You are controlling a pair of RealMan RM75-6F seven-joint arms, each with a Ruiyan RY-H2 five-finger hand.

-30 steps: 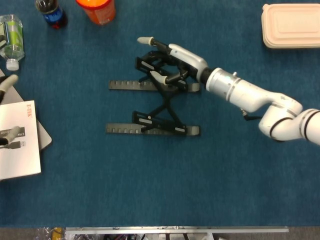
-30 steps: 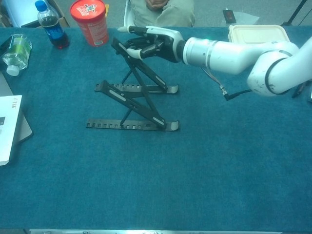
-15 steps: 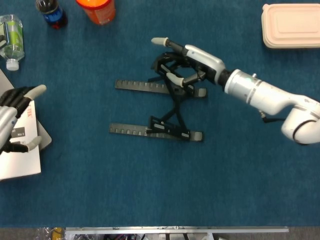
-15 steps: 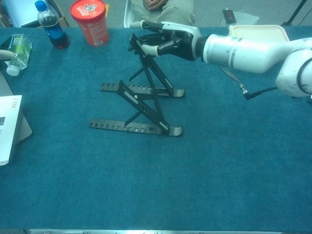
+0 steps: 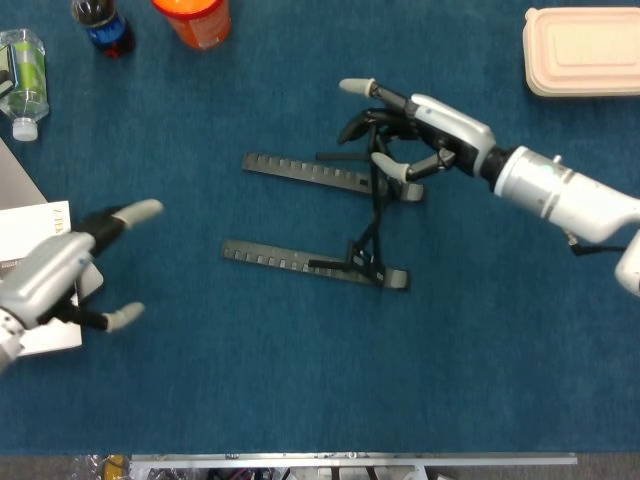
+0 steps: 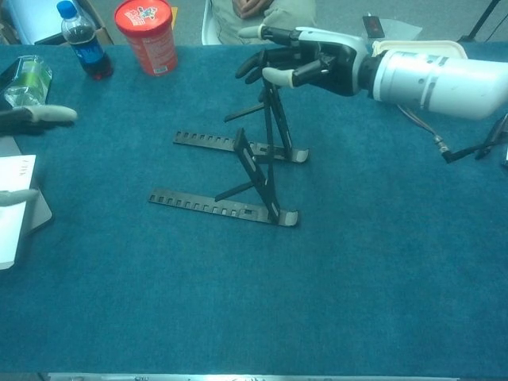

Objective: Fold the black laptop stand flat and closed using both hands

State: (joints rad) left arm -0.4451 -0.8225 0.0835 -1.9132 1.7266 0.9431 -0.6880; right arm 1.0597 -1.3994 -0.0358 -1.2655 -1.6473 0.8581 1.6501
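Observation:
The black laptop stand (image 5: 315,265) (image 6: 214,208) sits mid-table on two toothed base rails, its hinged arms raised almost upright. My right hand (image 5: 415,140) (image 6: 309,59) reaches in from the right and grips the top end of the raised arms, fingers curled around it. From the left edge comes my left hand (image 5: 75,275), open with its fingers spread and holding nothing, well left of the rails. In the chest view only the left hand's fingertips (image 6: 40,115) show.
A red cup (image 5: 195,18) (image 6: 147,33), a cola bottle (image 6: 83,48) and a green-labelled bottle (image 5: 22,75) stand at the back left. A beige lidded box (image 5: 580,50) lies back right. A laptop with a white booklet (image 5: 30,225) lies under my left hand.
My right hand has drawn the stand's top rightward, tipping the arms from slanted to nearly upright; the whole stand slid right. My left hand has come in from the left edge.

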